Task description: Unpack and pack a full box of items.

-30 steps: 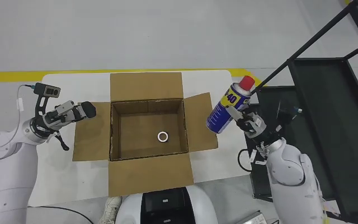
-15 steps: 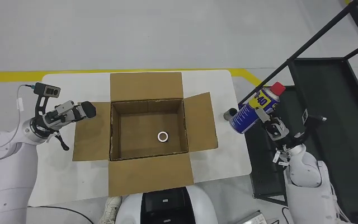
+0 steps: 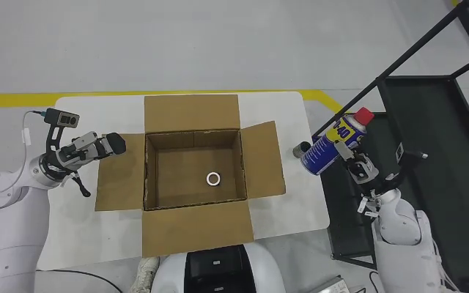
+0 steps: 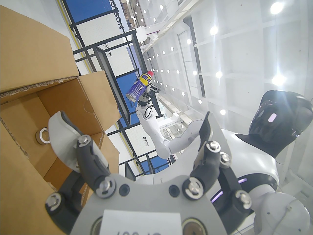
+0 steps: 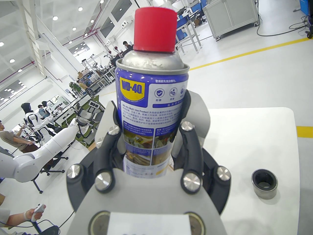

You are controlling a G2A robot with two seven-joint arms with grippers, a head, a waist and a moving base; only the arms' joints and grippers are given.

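An open cardboard box (image 3: 192,113) stands mid-table with its flaps spread; a small metal ring (image 3: 213,178) lies on its floor. My right gripper (image 3: 350,155) is shut on a blue spray can (image 3: 331,143) with a red cap, held tilted in the air at the table's right edge. In the right wrist view the can (image 5: 151,94) stands between the closed fingers of the gripper (image 5: 151,116). My left gripper (image 3: 111,143) hovers open and empty by the box's left flap; its wrist view shows the gripper (image 4: 132,121), the ring (image 4: 43,135) and the far can (image 4: 140,85).
A short metal sleeve (image 3: 298,151) stands on the white table (image 3: 293,212) near its right edge, below the can; the right wrist view shows this sleeve (image 5: 264,183) too. A black shelf rack (image 3: 421,124) stands right of the table.
My right arm carried the spray can rightward, from beside the box's right flap to the table's right edge, then stopped. The left arm stayed still.
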